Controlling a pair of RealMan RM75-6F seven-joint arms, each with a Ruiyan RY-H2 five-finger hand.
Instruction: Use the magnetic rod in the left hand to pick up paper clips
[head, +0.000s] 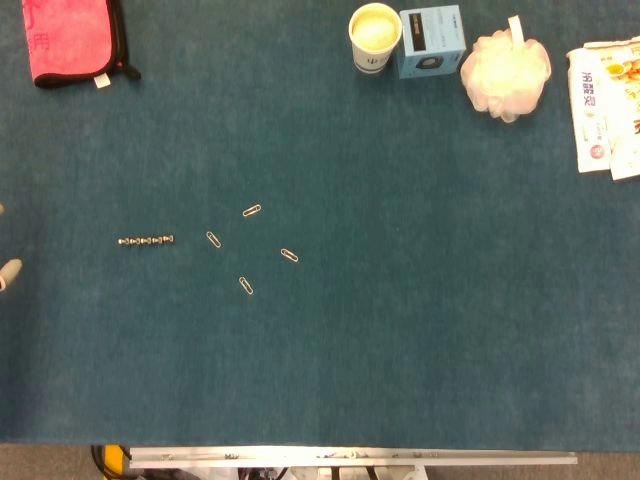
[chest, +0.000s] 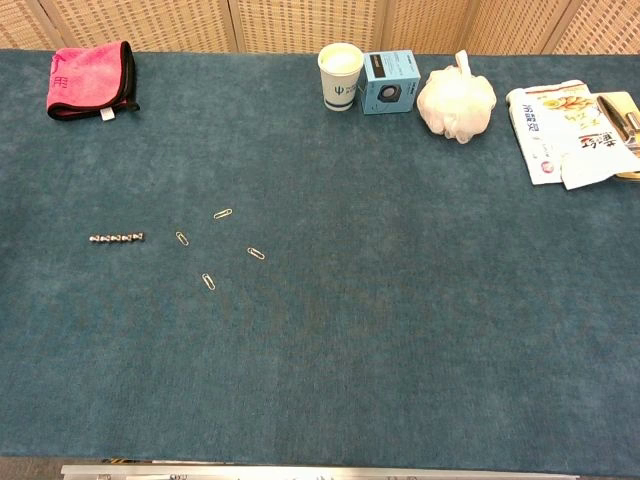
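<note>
The magnetic rod (head: 145, 241) (chest: 118, 238), a short chain of metal beads, lies flat on the blue table cloth at centre left. Nothing is touching it. Several paper clips lie scattered just to its right, the nearest (head: 213, 239) (chest: 182, 238) a short gap from the rod's end. Others lie at the top (head: 252, 211), on the right (head: 289, 255) and at the bottom (head: 245, 285). Only pale fingertips of my left hand (head: 7, 271) show at the head view's left edge, spread apart, empty, and well left of the rod. My right hand is out of both views.
A pink cloth (head: 75, 42) lies at the far left corner. Along the back stand a paper cup (head: 375, 37), a blue box (head: 432, 40) and a white bath sponge (head: 505, 72). Printed packets (head: 608, 105) are at the right edge.
</note>
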